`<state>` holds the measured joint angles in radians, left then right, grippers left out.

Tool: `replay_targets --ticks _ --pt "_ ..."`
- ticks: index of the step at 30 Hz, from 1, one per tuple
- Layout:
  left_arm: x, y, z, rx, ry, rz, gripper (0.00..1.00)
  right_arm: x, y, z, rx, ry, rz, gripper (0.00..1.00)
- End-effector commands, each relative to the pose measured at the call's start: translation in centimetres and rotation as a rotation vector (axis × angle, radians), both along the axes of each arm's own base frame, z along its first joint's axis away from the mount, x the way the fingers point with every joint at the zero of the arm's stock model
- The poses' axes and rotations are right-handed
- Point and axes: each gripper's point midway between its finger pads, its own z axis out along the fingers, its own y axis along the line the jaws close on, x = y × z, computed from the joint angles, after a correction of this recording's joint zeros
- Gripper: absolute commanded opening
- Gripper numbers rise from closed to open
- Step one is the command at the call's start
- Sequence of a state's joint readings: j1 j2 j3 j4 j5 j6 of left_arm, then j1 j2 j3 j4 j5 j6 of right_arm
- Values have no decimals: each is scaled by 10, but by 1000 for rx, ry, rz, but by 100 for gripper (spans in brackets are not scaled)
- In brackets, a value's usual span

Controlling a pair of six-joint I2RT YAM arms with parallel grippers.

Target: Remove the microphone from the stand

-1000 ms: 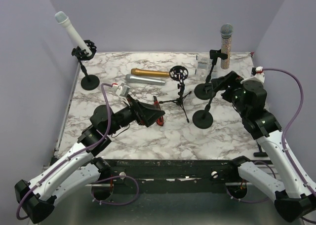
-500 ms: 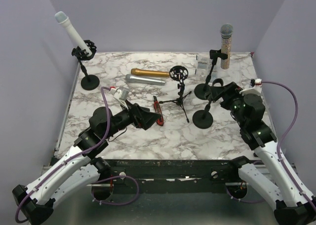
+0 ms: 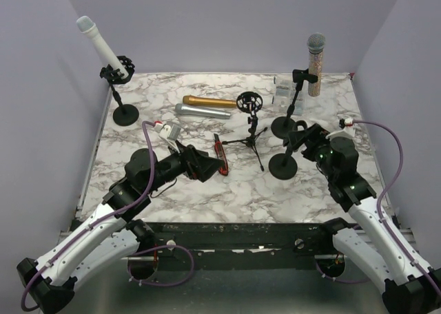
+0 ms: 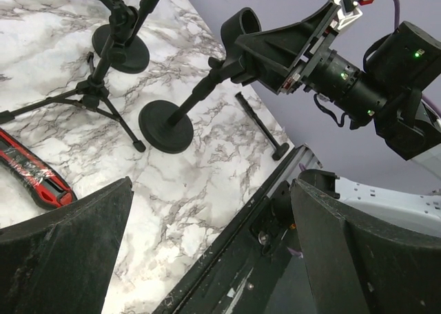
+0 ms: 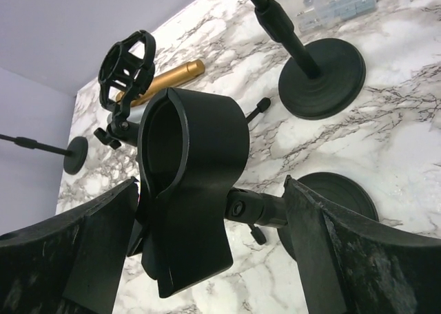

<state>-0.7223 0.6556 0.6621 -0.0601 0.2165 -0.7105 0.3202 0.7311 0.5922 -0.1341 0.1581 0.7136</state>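
Lowered since the earlier frame, top view: right gripper (image 3: 298, 136) spread at the empty stand (image 3: 283, 164); white microphone (image 3: 96, 40) clipped in the far-left stand (image 3: 125, 114); gold microphone (image 3: 207, 101) lying free. Left wrist: left gripper (image 4: 207, 242) spread, holding nothing. Right wrist: bare clip (image 5: 189, 204) between parted jaws; one removal likely done, two clipped microphones left.

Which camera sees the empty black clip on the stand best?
The right wrist view: the empty black plastic clip fills the middle, its hollow plainly open. The left wrist view shows it smaller, from the side. The top view shows only a tiny dark shape.
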Motion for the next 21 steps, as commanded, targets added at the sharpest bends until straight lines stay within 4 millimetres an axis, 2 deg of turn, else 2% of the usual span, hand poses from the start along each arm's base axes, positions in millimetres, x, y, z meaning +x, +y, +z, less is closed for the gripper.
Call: replay_targets --ticks 1,5,7,11,15,18,21 --pt "1 0 18 7 -51 -4 94 -15 -6 -33 -102 112 32 89" --pt "9 -15 33 3 -102 -47 95 -8 -10 9 -158 78 27 99" --pt "16 -26 41 -4 -131 -64 95 -2 -13 37 -189 42 17 100" --pt "28 -50 53 10 -145 -111 94 14 -24 81 -271 13 -29 100" --pt "34 -69 59 36 -168 -151 94 36 -38 124 -372 -31 -107 100" --pt "36 -75 63 48 -179 -160 94 58 -45 153 -446 -57 -159 100" --pt "35 -75 66 58 -192 -159 94 83 -44 172 -518 -69 -163 100"
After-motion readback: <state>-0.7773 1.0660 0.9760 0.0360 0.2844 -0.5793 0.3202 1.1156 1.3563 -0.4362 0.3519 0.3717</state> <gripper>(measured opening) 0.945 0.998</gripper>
